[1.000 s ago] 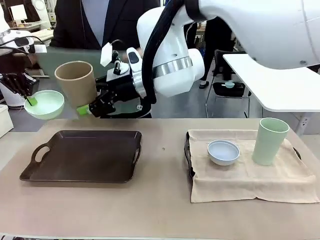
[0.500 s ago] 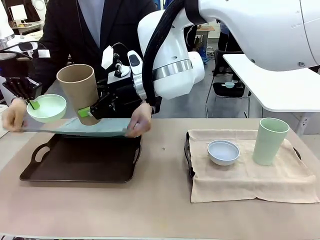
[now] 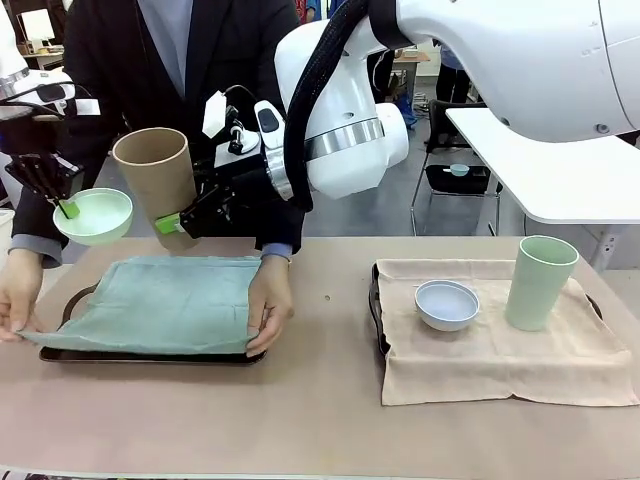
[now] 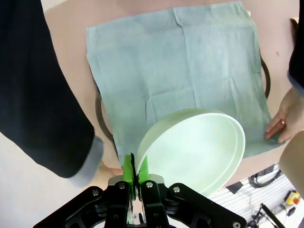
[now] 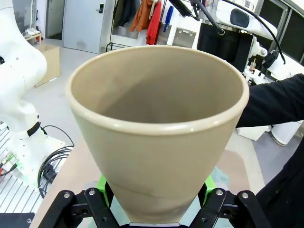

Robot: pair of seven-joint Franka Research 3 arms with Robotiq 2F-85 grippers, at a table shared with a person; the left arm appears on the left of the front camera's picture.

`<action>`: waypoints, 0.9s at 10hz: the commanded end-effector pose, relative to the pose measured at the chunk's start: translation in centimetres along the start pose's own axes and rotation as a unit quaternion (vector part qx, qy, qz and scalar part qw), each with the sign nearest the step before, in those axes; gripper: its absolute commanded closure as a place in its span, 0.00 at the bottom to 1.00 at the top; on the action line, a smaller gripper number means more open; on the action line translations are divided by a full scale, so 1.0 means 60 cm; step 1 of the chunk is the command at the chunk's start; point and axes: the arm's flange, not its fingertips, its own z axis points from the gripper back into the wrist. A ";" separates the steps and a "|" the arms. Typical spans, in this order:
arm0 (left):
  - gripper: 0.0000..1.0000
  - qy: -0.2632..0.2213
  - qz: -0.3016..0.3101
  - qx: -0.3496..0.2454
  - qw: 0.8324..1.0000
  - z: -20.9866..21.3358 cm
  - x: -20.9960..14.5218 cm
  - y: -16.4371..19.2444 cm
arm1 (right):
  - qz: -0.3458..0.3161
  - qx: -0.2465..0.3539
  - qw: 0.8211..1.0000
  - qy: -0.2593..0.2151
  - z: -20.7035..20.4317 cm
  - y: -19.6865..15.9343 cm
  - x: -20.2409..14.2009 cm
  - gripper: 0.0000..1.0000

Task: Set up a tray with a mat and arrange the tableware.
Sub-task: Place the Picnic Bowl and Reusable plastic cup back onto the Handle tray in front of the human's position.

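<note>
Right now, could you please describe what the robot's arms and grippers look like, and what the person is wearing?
The right arm is glossy white with a silver ring and a black ribbed cable. Both grippers, left and right, are black with bright green pads. The person's sleeve is dark, over a light blue cuff.

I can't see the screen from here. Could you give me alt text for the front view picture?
A person across the table spreads a pale green mat over a dark tray with both hands, while the left gripper holds a mint bowl and the right gripper a tan cup above it. To the right, a second tray's beige mat carries a white-grey bowl and pale green cup.
</note>
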 end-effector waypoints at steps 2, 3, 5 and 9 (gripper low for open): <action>1.00 -0.007 -0.006 0.000 1.000 0.003 0.000 0.003 | 0.004 0.005 1.000 -0.001 -0.003 -0.001 0.003 0.78; 1.00 -0.007 -0.006 0.000 1.000 0.003 0.000 0.003 | 0.004 0.005 1.000 -0.001 -0.003 -0.001 0.003 0.78; 1.00 -0.007 -0.006 0.000 1.000 0.003 0.000 0.003 | 0.004 0.005 1.000 -0.001 -0.003 -0.001 0.003 0.78; 1.00 -0.007 -0.006 0.000 1.000 0.003 0.000 0.003 | 0.004 0.005 1.000 -0.001 -0.003 -0.001 0.003 0.78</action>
